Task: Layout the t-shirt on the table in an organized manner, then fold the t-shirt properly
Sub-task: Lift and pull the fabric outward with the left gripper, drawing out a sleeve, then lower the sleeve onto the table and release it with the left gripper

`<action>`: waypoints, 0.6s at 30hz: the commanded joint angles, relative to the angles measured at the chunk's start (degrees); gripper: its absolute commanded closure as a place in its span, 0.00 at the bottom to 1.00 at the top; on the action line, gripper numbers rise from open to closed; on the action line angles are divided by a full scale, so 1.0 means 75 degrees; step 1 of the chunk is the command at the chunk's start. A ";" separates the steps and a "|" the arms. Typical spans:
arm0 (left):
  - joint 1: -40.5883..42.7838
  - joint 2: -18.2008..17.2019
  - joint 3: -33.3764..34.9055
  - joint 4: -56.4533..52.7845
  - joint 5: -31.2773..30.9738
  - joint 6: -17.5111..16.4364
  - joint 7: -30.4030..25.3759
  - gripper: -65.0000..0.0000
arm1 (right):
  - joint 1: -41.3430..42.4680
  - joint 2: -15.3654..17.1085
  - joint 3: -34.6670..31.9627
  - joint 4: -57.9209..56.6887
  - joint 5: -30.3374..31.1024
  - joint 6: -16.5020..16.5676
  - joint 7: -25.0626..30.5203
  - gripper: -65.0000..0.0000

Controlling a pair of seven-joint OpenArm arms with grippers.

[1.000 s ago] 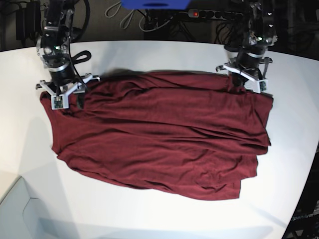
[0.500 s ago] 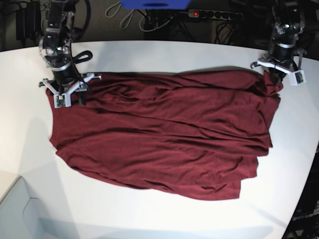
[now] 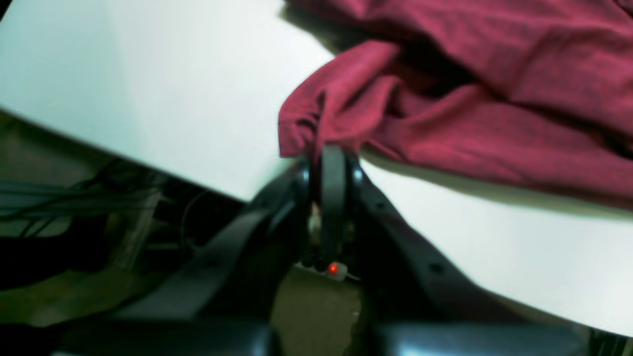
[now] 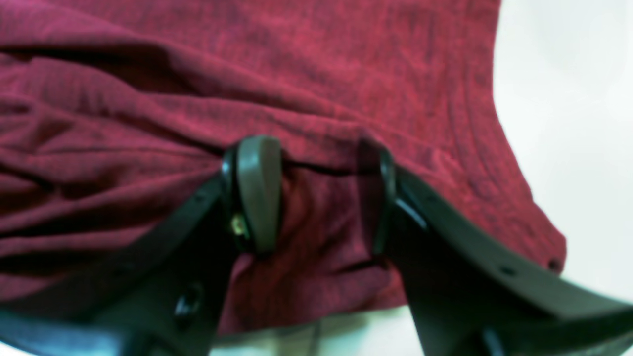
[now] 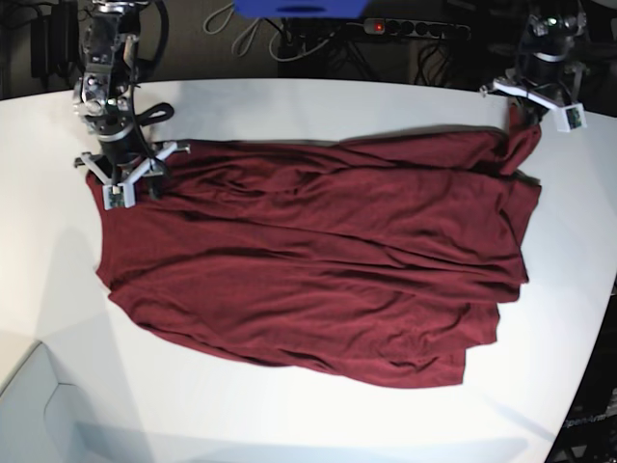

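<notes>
The t-shirt (image 5: 318, 256) lies spread across the white table (image 5: 289, 106), long axis running side to side in the base view. The cloth is mostly flat, with long creases across its middle. The near hem is uneven, with a stepped fold at the near corner on that view's right.

Left gripper (image 3: 330, 165): jaws closed together on a bunched corner of the t-shirt (image 3: 445, 99). In the left wrist view the cloth gathers into a tight pucker right at the fingertips and fans out from there. That corner is lifted off the table (image 3: 148, 89) near its far edge. In the base view the left gripper (image 5: 536, 104) sits at the far right corner of the cloth, and the fabric rises to it in a small peak.

Right gripper (image 4: 316, 193): jaws stand partly apart, one finger (image 4: 257, 193) on each side of a strip of the t-shirt (image 4: 247, 74). A dark fold line runs between the two tips. Cloth lies between them, but whether the tips press it cannot be told from this blurred view. Bare table (image 4: 568, 99) shows beyond the shirt's edge. In the base view the right gripper (image 5: 123, 188) is at the far left corner of the shirt, low against the fabric.
</notes>
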 commanded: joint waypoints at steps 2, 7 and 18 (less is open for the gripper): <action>0.0124 -0.0061 -0.0301 0.0180 0.0018 -0.0067 -0.0196 1.00 | 0.0162 0.0111 0.0038 0.0112 0.0071 -0.0017 0.0166 0.60; 0.0194 0.0185 -0.1098 0.0145 0.0018 -0.1145 -0.0184 1.00 | 0.0162 0.0123 0.0038 0.0112 0.0071 -0.0017 0.0166 0.60; -0.0415 0.0419 -0.3009 0.0121 0.0018 -0.2294 -0.0173 1.00 | 0.0268 0.0123 0.0050 0.0112 0.0071 -0.0017 0.0166 0.60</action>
